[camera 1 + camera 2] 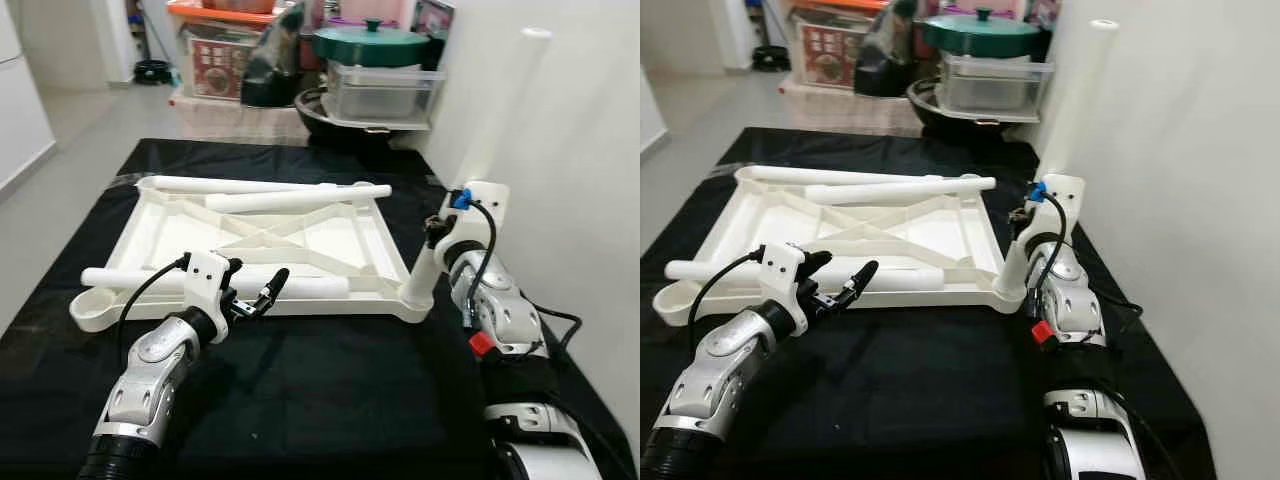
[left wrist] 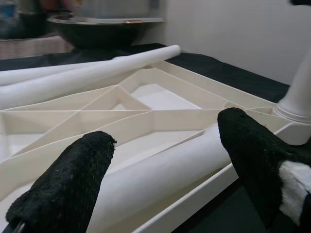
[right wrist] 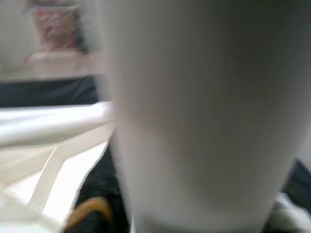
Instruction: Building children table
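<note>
— Three smooth white tube legs [image 1: 298,199] lie in the ribbed upturned tabletop [image 1: 330,250] on my black-draped desk [image 1: 330,380].
— Claws?
— Left claw [image 1: 262,294] open beside one; right claw [image 1: 437,232]: can't tell, against the upright leg [image 1: 500,110].

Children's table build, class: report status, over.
Left gripper open at the tabletop's near edge, over a loose leg. Right gripper at the upright leg in the corner socket; jaws hidden. Three legs lie across the tabletop.

Right gripper [image 1: 440,235] fingers hidden behind upright leg [image 1: 497,120], leg blurred close-up
</note>
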`<state>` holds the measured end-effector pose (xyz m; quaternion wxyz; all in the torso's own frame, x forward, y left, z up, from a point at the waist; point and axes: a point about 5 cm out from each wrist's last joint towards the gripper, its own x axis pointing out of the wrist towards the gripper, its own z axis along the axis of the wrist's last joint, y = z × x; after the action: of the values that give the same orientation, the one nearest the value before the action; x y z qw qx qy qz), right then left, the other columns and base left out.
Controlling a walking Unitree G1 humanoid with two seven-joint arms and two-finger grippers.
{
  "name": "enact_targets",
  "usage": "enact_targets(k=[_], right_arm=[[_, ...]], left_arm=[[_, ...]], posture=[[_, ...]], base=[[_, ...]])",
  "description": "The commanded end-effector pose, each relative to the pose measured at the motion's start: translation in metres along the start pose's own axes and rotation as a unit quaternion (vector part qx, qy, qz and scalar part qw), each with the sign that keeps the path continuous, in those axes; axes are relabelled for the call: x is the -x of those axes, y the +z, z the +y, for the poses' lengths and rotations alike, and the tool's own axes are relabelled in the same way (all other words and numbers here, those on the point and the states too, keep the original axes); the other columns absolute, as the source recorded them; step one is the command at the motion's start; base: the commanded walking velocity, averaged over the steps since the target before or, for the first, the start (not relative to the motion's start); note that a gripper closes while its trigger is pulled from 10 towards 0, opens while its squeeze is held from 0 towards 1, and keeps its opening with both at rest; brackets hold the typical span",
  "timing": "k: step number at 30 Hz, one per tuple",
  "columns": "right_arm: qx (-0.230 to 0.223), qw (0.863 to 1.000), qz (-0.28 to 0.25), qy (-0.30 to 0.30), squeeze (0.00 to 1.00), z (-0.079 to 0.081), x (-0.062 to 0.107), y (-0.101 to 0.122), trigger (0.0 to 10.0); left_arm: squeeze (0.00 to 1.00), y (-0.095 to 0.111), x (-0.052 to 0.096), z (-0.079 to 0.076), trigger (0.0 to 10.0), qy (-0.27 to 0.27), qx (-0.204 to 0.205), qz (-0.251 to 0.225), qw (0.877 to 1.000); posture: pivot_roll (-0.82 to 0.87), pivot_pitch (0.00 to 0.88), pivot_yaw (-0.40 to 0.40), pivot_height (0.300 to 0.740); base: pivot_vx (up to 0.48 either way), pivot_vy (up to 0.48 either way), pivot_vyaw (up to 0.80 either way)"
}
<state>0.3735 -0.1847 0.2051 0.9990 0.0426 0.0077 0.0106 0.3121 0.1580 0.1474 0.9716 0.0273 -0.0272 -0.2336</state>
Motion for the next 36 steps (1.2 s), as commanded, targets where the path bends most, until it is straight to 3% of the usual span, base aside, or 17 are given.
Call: enact_targets(k=[1, 2, 4, 5, 6, 9, 13, 14, 15, 16, 19, 22, 25, 27, 30, 35, 36], right_arm=[[-0.002, 1.0, 0.001, 0.01, 1.0, -0.001, -0.002, 0.002, 10.0], [0.004, 0.999, -0.007, 0.035, 0.0, 0.0, -0.003, 0.011, 10.0], [0.008, 0.998, -0.013, 0.053, 0.0, 0.001, -0.004, 0.017, 10.0], [0.027, 0.981, -0.028, 0.192, 0.0, 0.012, 0.004, 0.03, 10.0], [0.027, 0.981, -0.028, 0.192, 0.0, 0.012, 0.004, 0.03, 10.0], [0.09, 0.919, -0.018, 0.384, 0.0, 0.018, 0.032, 0.031, 10.0], [0.117, 0.895, 0.015, 0.43, 0.0, 0.01, 0.041, 0.022, 10.0], [0.114, 0.896, 0.015, 0.43, 0.0, 0.008, 0.04, 0.021, 7.4], [0.102, 0.903, 0.014, 0.417, 0.0, 0.007, 0.037, 0.022, 2.9], [0.083, 0.914, 0.01, 0.398, 0.0, 0.007, 0.032, 0.023, 0.0], [0.07, 0.932, 0.006, 0.355, 0.0, 0.006, 0.024, 0.021, 0.0], [0.05, 0.969, 0.008, 0.241, 0.0, 0.001, 0.009, 0.014, 0.0], [0.034, 0.98, 0.012, 0.198, 0.0, -0.003, 0.005, 0.009, 0.0], [0.003, 1.0, 0.014, 0.002, 0.0, -0.026, -0.004, -0.004, 0.0], [-0.013, 0.99, 0.034, -0.134, 0.0, -0.042, 0.003, -0.024, 0.0], [-0.009, 0.994, 0.018, -0.11, 0.0, -0.017, 0.007, -0.023, 0.0], [0.0, 0.996, 0.009, -0.087, 0.0, -0.008, 0.006, -0.022, 10.0]], left_arm=[[0.0, -0.001, 0.0, 0.001, 10.0, 0.0, -0.005, 0.003, 1.0], [0.0, -0.001, 0.0, 0.0, 10.0, -0.001, -0.004, 0.003, 1.0], [0.0, -0.001, 0.0, -0.001, 10.0, -0.002, -0.004, 0.002, 1.0], [0.0, -0.002, 0.0, -0.003, 10.0, -0.004, -0.002, 0.002, 1.0], [0.0, -0.002, 0.0, -0.003, 10.0, -0.004, -0.002, 0.002, 1.0], [0.0, -0.002, 0.0, -0.002, 10.0, -0.005, -0.002, 0.003, 1.0], [0.0, 0.0, 0.0, 0.0, 10.0, -0.003, -0.004, 0.002, 1.0], [0.0, 0.0, 0.0, 0.0, 10.0, -0.003, -0.004, 0.002, 1.0], [0.0, 0.0, 0.0, 0.0, 10.0, -0.003, -0.005, 0.002, 1.0], [0.0, 0.0, 0.0, 0.0, 10.0, -0.003, -0.005, 0.002, 1.0], [0.0, -0.001, 0.001, 0.0, 10.0, -0.002, -0.005, 0.003, 1.0], [0.0, -0.002, 0.002, 0.001, 10.0, -0.002, -0.007, 0.005, 1.0], [0.0, -0.001, 0.002, 0.002, 10.0, -0.002, -0.008, 0.005, 1.0], [0.0, 0.001, 0.0, 0.002, 10.0, -0.002, -0.008, 0.003, 1.0], [0.0, 0.001, -0.001, 0.0, 10.0, -0.004, -0.008, 0.001, 1.0], [0.0, 0.0, 0.001, 0.001, 10.0, -0.003, -0.007, 0.002, 1.0], [0.0, -0.001, 0.001, 0.001, 10.0, -0.003, -0.007, 0.003, 1.0]], posture=[[0.01, 0.0, -0.104, 0.74], [0.01, 0.0, -0.103, 0.74], [0.01, 0.0, -0.103, 0.74], [0.01, 0.0, -0.099, 0.74], [0.01, 0.0, -0.099, 0.74], [0.01, 0.0, -0.099, 0.74], [0.02, 0.0, -0.103, 0.74], [0.02, 0.0, -0.103, 0.74], [0.02, 0.0, -0.102, 0.74], [0.02, 0.0, -0.1, 0.74], [0.02, 0.0, -0.099, 0.74], [0.03, 0.0, -0.096, 0.74], [0.03, 0.0, -0.096, 0.74], [0.02, 0.0, -0.094, 0.74], [0.03, 0.0, -0.097, 0.74], [0.02, 0.0, -0.096, 0.74], [0.02, 0.0, -0.098, 0.74]], base=[[0.0, 0.0, 0.0], [0.0, 0.0, 0.0], [0.0, 0.0, 0.0], [0.0, 0.0, 0.0], [0.0, 0.0, 0.0], [0.0, 0.0, 0.0], [0.0, 0.0, 0.0], [0.0, 0.0, 0.0], [0.0, 0.0, 0.0], [0.0, 0.0, 0.0], [0.0, 0.0, 0.0], [0.0, 0.0, 0.0], [0.0, 0.0, 0.0], [0.0, 0.0, 0.0], [0.0, 0.0, 0.0], [0.0, 0.0, 0.0], [0.0, 0.0, 0.0]])
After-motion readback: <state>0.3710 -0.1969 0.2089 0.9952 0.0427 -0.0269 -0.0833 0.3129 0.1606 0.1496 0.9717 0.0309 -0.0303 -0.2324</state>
